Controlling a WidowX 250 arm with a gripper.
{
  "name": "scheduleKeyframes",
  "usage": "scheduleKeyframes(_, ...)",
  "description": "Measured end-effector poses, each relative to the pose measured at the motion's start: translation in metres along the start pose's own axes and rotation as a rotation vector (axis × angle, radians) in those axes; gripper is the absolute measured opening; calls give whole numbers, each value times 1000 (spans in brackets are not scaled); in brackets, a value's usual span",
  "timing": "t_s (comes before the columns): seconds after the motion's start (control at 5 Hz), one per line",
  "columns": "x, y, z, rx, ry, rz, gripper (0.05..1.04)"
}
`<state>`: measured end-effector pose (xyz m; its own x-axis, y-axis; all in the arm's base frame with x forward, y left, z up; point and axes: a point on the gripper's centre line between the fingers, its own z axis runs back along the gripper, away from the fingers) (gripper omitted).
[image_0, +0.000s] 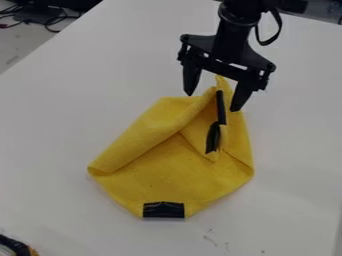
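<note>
A rumpled yellow cloth lies on the table, in from its left edge. The jaws of the gripper stand wide about its raised fold; a shallow pinch could let the loose layers slip.

Yellow cloth with black patches is lying creased and partly folded, resting inward from the white worktop's left edge.

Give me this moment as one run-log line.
yellow cloth: partly folded, on white table | claw: open, at cloth's far end | black patch: cloth's near edge
</note>
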<state>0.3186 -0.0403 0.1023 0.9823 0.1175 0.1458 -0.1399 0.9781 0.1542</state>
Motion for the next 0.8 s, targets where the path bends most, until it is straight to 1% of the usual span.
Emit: scheduleKeyframes(0.8,1,2,-1,-1,-3,9,1001)
